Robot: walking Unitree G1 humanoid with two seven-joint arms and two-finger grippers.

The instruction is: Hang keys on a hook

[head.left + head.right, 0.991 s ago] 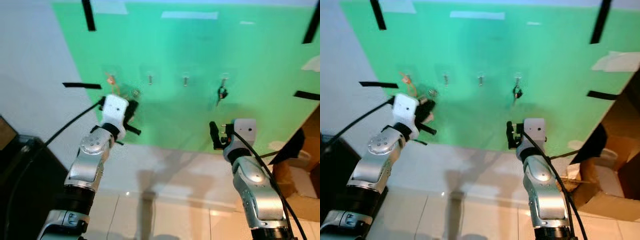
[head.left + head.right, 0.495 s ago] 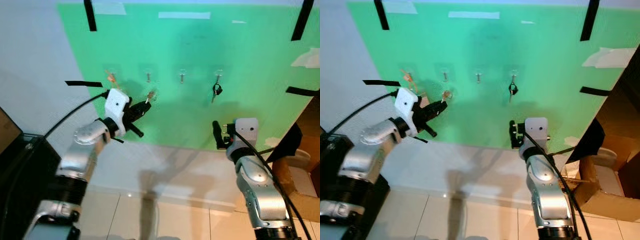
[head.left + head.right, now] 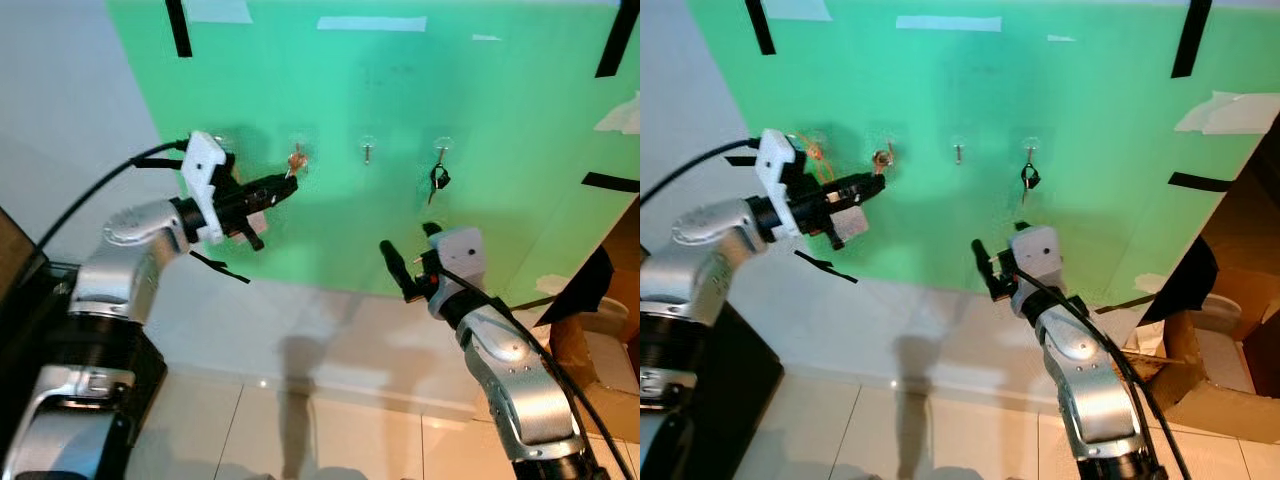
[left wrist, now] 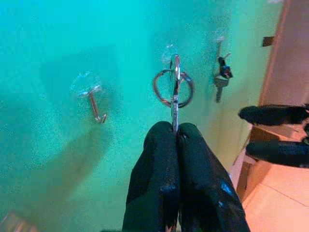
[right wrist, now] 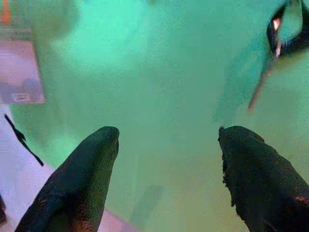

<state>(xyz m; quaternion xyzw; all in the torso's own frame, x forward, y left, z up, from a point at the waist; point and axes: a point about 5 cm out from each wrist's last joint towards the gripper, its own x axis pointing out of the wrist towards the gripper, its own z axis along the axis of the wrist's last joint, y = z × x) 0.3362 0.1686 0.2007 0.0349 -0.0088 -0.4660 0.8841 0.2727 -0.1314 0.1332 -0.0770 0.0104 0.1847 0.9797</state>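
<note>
Left gripper (image 4: 175,133) pinched on key (image 4: 175,99), ring upright | hook (image 3: 297,152) at 10 o'clock, clear of ring | right gripper (image 5: 166,159) spread wide, farther off

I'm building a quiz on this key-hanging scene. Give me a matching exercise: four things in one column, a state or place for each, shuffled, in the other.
Things:
1. left gripper
2. right gripper
3. black keys
4. key ring

States:
A. already hanging on the rightmost hook
B. jaws apart, holding nothing
C. raised at a hook on the green board
D. jaws pinched shut on a key

Pairs: 1-D, 2-B, 3-A, 4-C
</note>
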